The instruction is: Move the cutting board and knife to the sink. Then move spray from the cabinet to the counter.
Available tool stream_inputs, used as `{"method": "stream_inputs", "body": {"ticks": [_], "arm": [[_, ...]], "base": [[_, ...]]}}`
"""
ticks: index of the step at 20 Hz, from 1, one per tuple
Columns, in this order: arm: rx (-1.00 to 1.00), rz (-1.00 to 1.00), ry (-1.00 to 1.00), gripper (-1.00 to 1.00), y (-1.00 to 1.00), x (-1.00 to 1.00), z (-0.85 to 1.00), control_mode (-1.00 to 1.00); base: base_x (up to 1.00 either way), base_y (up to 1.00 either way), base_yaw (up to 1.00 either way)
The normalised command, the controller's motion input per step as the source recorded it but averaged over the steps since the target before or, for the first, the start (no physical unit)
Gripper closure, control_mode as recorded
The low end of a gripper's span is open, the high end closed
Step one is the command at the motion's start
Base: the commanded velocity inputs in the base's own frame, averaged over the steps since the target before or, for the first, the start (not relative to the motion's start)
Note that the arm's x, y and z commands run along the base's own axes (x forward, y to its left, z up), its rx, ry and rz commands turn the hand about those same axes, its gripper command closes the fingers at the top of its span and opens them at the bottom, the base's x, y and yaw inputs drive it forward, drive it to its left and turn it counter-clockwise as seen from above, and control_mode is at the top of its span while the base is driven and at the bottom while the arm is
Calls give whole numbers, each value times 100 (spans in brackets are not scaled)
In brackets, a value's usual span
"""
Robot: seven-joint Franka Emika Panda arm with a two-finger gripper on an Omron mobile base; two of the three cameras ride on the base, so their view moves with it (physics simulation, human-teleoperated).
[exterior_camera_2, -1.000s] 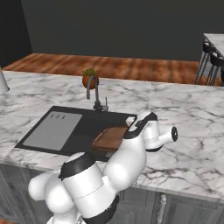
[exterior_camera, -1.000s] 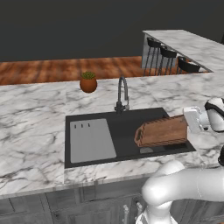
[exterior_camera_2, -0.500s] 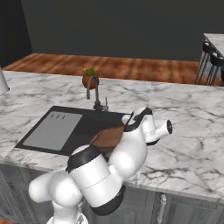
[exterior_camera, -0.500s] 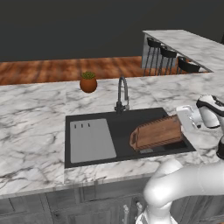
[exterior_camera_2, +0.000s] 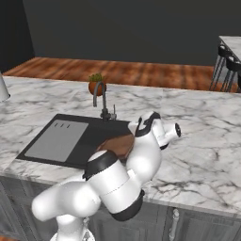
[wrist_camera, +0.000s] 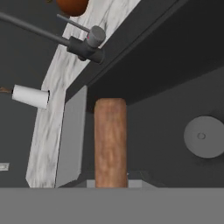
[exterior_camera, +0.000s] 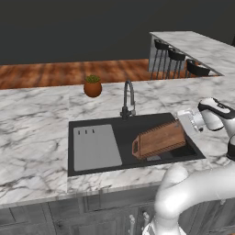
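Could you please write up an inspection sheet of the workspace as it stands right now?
Surface: white marble counter with grey veins, grey drawers below.
Job's things: cutting board held tilted over the sink, handle end toward the basin's middle; hand view looks along it at the drain. Knife and spray: nothing seen.
Clutter: potted plant behind the faucet; paper-towel roll on the counter.
Grippers: gripper at the board's right end, fingers shut on it.
Cables: nothing seen.
Surroundings: wooden floor, dark wall, bar stools at a second marble counter.
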Motion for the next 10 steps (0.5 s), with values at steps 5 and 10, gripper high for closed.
{"method": "stream_inputs", "body": {"ticks": [5, 10], "arm": [[0, 5, 8, 100, 10, 33, -13, -100], [0, 4, 6, 100, 5, 30, -14, -100]], "base": [[0, 0, 0], [0, 0, 0]]}}
